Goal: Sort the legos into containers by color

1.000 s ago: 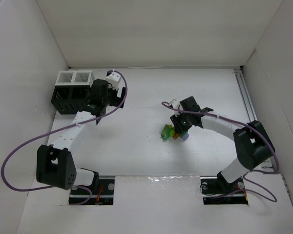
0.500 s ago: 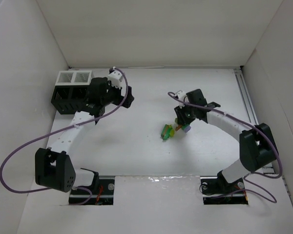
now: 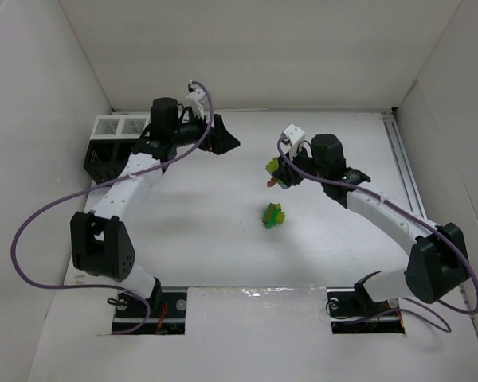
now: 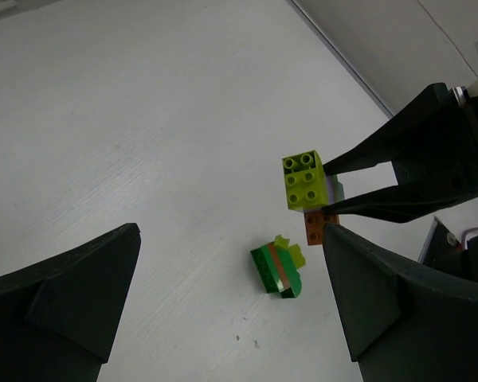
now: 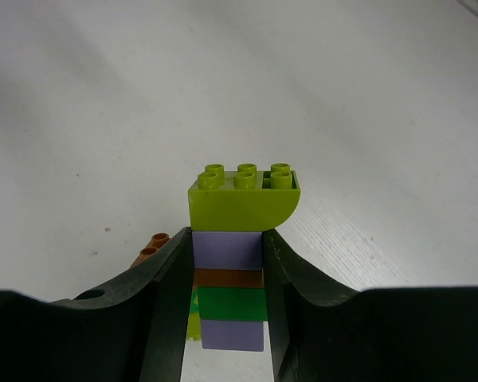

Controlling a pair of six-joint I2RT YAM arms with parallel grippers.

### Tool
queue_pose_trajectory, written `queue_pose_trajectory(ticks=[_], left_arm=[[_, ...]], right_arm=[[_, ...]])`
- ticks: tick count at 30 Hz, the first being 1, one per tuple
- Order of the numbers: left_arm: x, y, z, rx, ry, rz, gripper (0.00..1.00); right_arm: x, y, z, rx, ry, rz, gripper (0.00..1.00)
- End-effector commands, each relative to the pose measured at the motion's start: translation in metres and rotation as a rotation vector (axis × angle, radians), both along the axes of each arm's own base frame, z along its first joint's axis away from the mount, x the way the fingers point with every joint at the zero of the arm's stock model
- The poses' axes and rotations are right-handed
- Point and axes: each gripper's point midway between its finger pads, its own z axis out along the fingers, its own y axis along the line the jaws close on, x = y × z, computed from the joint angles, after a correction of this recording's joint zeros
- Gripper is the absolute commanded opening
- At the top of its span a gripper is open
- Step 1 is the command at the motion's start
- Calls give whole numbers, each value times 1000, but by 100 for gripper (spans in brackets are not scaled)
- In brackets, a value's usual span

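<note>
My right gripper [image 3: 281, 170] is shut on a stack of legos [image 3: 273, 165] and holds it above the table. In the right wrist view the gripper [image 5: 227, 236] clamps the lilac brick [image 5: 227, 248]. A yellow-green brick [image 5: 243, 199] tops the stack, with orange, green and lilac layers below. A small green, orange and yellow-green lego cluster [image 3: 272, 215] lies on the table nearer the arms. My left gripper [image 3: 225, 142] is open and empty, raised to the right of the black slatted rack [image 3: 103, 159]. In its wrist view the gripper [image 4: 231, 239] looks down on the cluster [image 4: 279, 272] and the held stack [image 4: 305, 181].
White walls enclose the table on the left, back and right. A metal rail [image 3: 402, 159] runs along the right side. Purple cables loop from both arms. An orange piece [image 5: 150, 248] sticks out to the left of the held stack.
My right gripper has lifted the stack off the pile and carried it up and back, leaving the green cluster on the table. My left gripper has swung from the rack toward the middle.
</note>
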Motion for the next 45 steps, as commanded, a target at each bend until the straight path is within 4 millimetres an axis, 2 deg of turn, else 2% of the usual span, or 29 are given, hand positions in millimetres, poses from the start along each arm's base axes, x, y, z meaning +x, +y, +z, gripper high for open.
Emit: queue_pose_trajectory(ticks=[1, 5, 12, 13, 16, 17, 20, 29, 35, 41, 45], left_arm=[[-16, -22, 16, -21, 22, -145, 96], [-19, -26, 8, -10, 60, -167, 96], [-34, -40, 8, -28, 85, -277, 96], [-34, -40, 8, -28, 85, -277, 95], [-33, -41, 9, -33, 85, -289, 95], [-33, -41, 9, -33, 85, -289, 95], [-31, -42, 2, -34, 112, -285, 94], [-33, -49, 0, -46, 118, -334, 92], [-31, -51, 2, -47, 100, -347, 82], [-28, -52, 3, -52, 99, -345, 67], [-29, -54, 4, -60, 101, -362, 49]], right_arm=[[15, 25, 56, 70, -203, 45, 0], [19, 31, 71, 50, -288, 48, 0], [27, 45, 80, 19, -368, 55, 0], [26, 49, 86, 17, -386, 57, 0], [25, 59, 86, 8, -402, 84, 0], [26, 60, 94, 20, -420, 82, 0], [21, 71, 92, 29, -421, 113, 0], [14, 83, 105, 52, -446, 138, 0], [11, 92, 102, 46, -446, 160, 0], [9, 98, 98, 38, -446, 182, 0], [6, 101, 98, 40, -446, 191, 0]])
